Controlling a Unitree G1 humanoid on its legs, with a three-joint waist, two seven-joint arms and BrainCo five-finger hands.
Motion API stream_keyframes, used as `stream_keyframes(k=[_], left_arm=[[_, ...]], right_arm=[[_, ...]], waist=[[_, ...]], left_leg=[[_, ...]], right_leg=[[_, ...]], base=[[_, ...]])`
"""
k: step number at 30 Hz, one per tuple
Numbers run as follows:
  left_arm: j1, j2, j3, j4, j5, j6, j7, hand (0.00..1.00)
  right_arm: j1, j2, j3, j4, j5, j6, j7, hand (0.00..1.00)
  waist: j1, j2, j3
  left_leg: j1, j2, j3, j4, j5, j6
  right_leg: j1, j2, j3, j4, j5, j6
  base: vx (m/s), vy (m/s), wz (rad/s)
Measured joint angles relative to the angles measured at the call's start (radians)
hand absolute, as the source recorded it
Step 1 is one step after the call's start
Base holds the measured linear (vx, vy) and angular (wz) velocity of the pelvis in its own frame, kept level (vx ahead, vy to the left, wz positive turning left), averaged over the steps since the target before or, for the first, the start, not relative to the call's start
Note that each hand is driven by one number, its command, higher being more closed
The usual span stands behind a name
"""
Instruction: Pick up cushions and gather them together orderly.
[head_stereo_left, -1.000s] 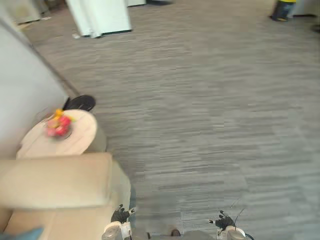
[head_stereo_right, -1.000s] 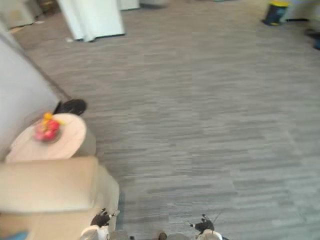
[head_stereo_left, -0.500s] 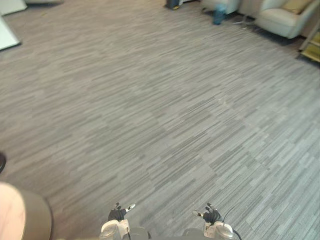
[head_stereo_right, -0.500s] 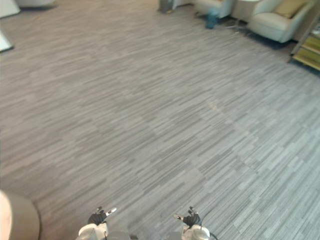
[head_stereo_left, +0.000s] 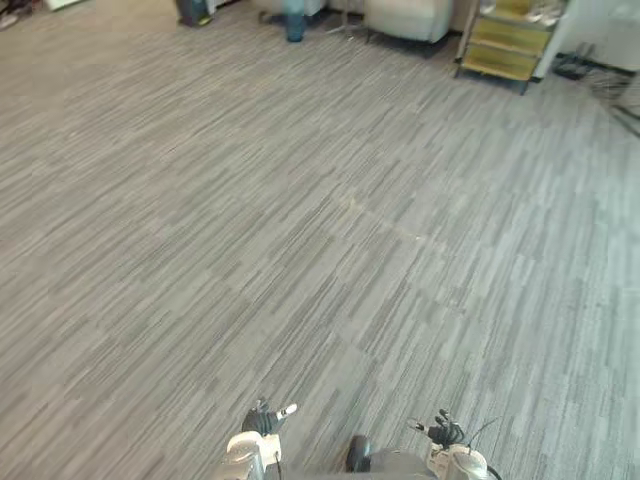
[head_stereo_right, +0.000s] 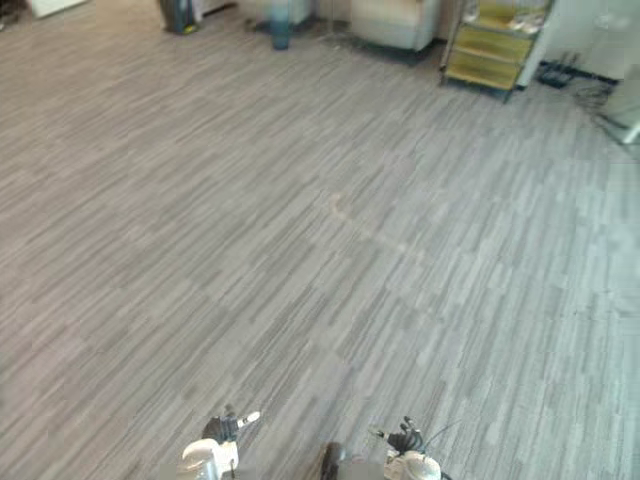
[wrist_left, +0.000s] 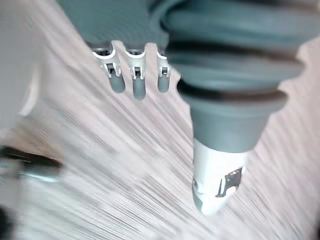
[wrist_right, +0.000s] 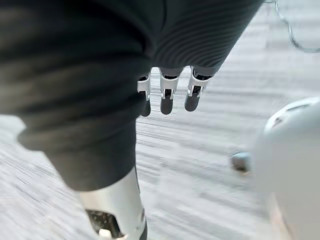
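Grey striped carpet floor (head_stereo_left: 300, 220) separates both hands from the pale upholstered armchair (head_stereo_left: 405, 15) far ahead, slightly rightward, where cushions probably lie. Released and empty, the left hand (head_stereo_left: 262, 418) and right hand (head_stereo_left: 443, 432) hang low; the right is nearer.

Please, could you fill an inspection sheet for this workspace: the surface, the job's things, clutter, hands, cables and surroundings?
Surface: grey striped carpet floor, open in front of the robot.
Job's things: nothing seen.
Clutter: nothing seen on the near floor.
Hands: left hand low in front of the robot, fingers straight, holding nothing; right hand the same.
Cables: dark cables on the floor at the far right, by the wall.
Surroundings: along the far edge, a cream armchair, a yellow shelf unit to its right, and a dark bin to its left.
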Motion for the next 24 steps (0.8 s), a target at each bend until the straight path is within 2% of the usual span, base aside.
stream_keyframes(k=[1,2,3,4,5,7,8,9,10,11,13,14,15,16,17,18,20,21,22,23,24], left_arm=[[0.002,0.000,-0.003,-0.017,-0.001,0.000,0.001,0.00],[0.004,0.000,-0.005,-0.023,-0.002,-0.001,0.002,0.00],[0.006,-0.001,-0.007,-0.032,-0.002,-0.003,0.003,0.00],[0.006,-0.008,-0.007,-0.037,-0.001,-0.004,0.004,0.00],[0.005,-0.009,-0.009,-0.037,-0.001,-0.004,0.006,0.00],[0.005,-0.010,-0.022,-0.036,-0.002,-0.003,0.006,0.00],[0.005,-0.002,-0.039,-0.035,-0.002,-0.003,0.006,0.00],[0.003,0.012,-0.043,-0.032,-0.001,0.001,0.005,0.00],[0.002,0.014,-0.043,-0.032,-0.001,0.001,0.005,0.00],[0.003,0.013,-0.034,-0.034,-0.002,0.002,0.006,0.00],[0.015,0.016,-0.034,-0.033,-0.002,0.003,0.006,0.00],[0.021,0.016,-0.038,-0.029,-0.003,0.005,0.006,0.00],[0.010,0.015,-0.048,-0.022,-0.004,0.009,0.007,0.00],[0.005,0.015,-0.057,-0.010,-0.003,0.018,0.007,0.00],[-0.003,0.014,-0.071,0.017,-0.002,0.023,0.005,0.00],[-0.002,0.016,-0.083,0.031,-0.001,0.024,0.004,0.00],[-0.002,0.021,-0.085,0.048,-0.002,0.025,0.006,0.00],[-0.003,0.021,-0.086,0.048,-0.002,0.024,0.006,0.00],[-0.011,0.023,-0.087,0.049,-0.001,0.024,0.006,0.00],[-0.012,0.031,-0.090,0.059,-0.001,0.024,0.006,0.00],[-0.012,0.030,-0.095,0.068,-0.001,0.024,0.006,0.00]], right_arm=[[0.001,0.009,-0.006,0.000,0.016,0.001,-0.003,0.00],[0.001,0.013,-0.010,0.000,0.019,0.003,-0.004,0.00],[0.000,0.016,-0.011,0.000,0.023,0.005,-0.007,0.00],[0.000,0.017,-0.011,0.000,0.024,0.006,-0.010,0.00],[0.001,0.017,-0.019,0.000,0.023,0.006,-0.012,0.00],[0.002,0.015,-0.045,0.008,0.023,0.006,-0.014,0.00],[0.008,0.014,-0.049,0.018,0.023,0.008,-0.019,0.00],[0.015,0.024,-0.049,0.018,0.022,0.007,-0.021,0.00],[0.024,0.026,-0.050,0.018,0.020,0.008,-0.021,0.00],[0.023,0.028,-0.049,0.016,0.013,0.008,-0.021,0.00],[0.025,0.032,-0.048,0.015,0.011,0.008,-0.017,0.00],[0.029,0.039,-0.048,0.012,0.010,0.007,-0.011,0.00],[0.034,0.037,-0.048,-0.011,0.009,0.005,-0.007,0.00],[0.039,0.034,-0.049,-0.032,0.009,0.003,-0.006,0.00],[0.045,0.027,-0.049,-0.046,0.007,0.004,-0.006,0.00],[0.044,0.021,-0.050,-0.045,0.007,0.004,-0.004,0.00],[0.039,0.019,-0.077,-0.044,0.008,-0.002,0.001,0.00],[0.036,0.018,-0.089,-0.042,0.007,-0.003,0.001,0.00],[0.030,0.013,-0.099,-0.028,0.008,-0.007,0.001,0.00],[0.017,0.010,-0.111,-0.008,0.010,-0.006,0.002,0.00],[0.018,0.006,-0.116,-0.002,0.010,-0.006,0.002,0.00]], waist=[[0.001,-0.003,0.001],[0.005,-0.003,0.000],[0.008,-0.003,0.000],[0.015,0.000,-0.002],[0.020,0.002,-0.003],[0.025,0.009,-0.013],[0.037,-0.006,-0.030],[0.033,-0.046,-0.052],[0.033,-0.054,-0.052],[0.043,-0.055,-0.052],[0.049,-0.055,-0.054],[0.043,-0.048,-0.051],[0.035,-0.039,-0.045],[0.025,-0.036,-0.043],[0.012,-0.031,-0.038],[0.006,-0.027,-0.037],[-0.012,-0.023,-0.035],[-0.015,-0.022,-0.036],[-0.017,-0.026,-0.033],[-0.018,-0.039,-0.026],[-0.023,-0.033,-0.022]], left_leg=[[-0.066,-0.006,0.024,-0.063,-0.043,0.019],[-0.085,-0.013,0.039,-0.137,-0.060,0.029],[-0.100,-0.035,0.041,-0.261,-0.071,0.033],[-0.109,-0.069,0.027,-0.467,-0.071,0.030],[-0.112,-0.106,-0.008,-0.641,-0.047,0.022],[-0.122,-0.144,-0.065,-0.806,0.033,0.013],[-0.110,-0.180,-0.091,-0.809,0.134,0.036],[-0.101,-0.209,-0.056,-0.804,0.112,0.063],[-0.098,-0.215,-0.037,-0.788,0.096,0.080],[-0.078,-0.214,0.019,-0.739,0.052,0.106],[0.012,-0.223,0.070,-0.757,0.012,0.123],[0.101,-0.230,0.081,-0.796,-0.019,0.129],[0.153,-0.231,0.076,-0.817,-0.047,0.127],[0.189,-0.231,0.066,-0.827,-0.070,0.123],[0.271,-0.228,0.062,-0.866,-0.082,0.133],[0.315,-0.217,0.062,-0.897,-0.082,0.133],[0.377,-0.182,0.050,-0.950,-0.090,0.126],[0.382,-0.172,0.046,-0.958,-0.100,0.115],[0.395,-0.156,0.032,-0.968,-0.138,0.068],[0.411,-0.159,0.023,-0.966,-0.162,0.058],[0.416,-0.154,0.007,-0.966,-0.170,0.059]], right_leg=[[0.044,0.003,0.052,-0.028,-0.009,0.018],[0.066,0.003,0.084,-0.042,-0.016,0.030],[0.086,0.001,0.116,-0.056,-0.027,0.048],[0.108,-0.003,0.162,-0.073,-0.040,0.064],[0.123,-0.008,0.194,-0.086,-0.051,0.067],[0.139,-0.010,0.228,-0.093,-0.073,0.077],[0.166,-0.038,0.277,-0.093,-0.099,0.101],[0.164,-0.082,0.293,-0.084,-0.109,0.118],[0.161,-0.094,0.305,-0.069,-0.106,0.124],[0.146,-0.112,0.345,0.006,-0.089,0.152],[0.095,-0.117,0.353,0.218,-0.078,0.200],[-0.020,-0.119,0.330,0.524,-0.001,0.330],[-0.091,-0.125,0.303,0.676,0.008,0.349],[-0.128,-0.131,0.275,0.755,-0.012,0.323],[-0.194,-0.148,0.197,0.802,-0.067,0.260],[-0.212,-0.151,0.148,0.762,-0.094,0.224],[-0.267,-0.155,0.034,0.567,-0.120,0.190],[-0.283,-0.148,0.027,0.499,-0.112,0.187],[-0.323,-0.126,0.053,0.304,-0.045,0.189],[-0.337,-0.117,0.111,0.159,0.077,0.187],[-0.328,-0.110,0.121,0.145,0.135,0.184]], base=[[0.29,-0.015,-0.91],[0.29,0.007,-1.09],[0.33,0.061,-1.07],[0.39,0.113,-1.09],[0.41,0.139,-0.92],[0.45,0.191,-0.70],[0.71,0.268,-0.66],[0.75,0.268,-0.56],[0.63,0.205,-0.52],[0.57,0.236,-0.80],[0.49,0.225,-0.86],[0.43,0.172,-0.53],[0.42,0.144,-0.29],[0.49,0.095,0.16],[0.41,0.036,0.23],[0.45,0.009,0.24],[0.37,-0.062,0.26],[0.42,-0.147,0.31],[0.47,-0.221,0.22],[0.49,-0.243,0.23],[0.50,-0.246,0.26]])
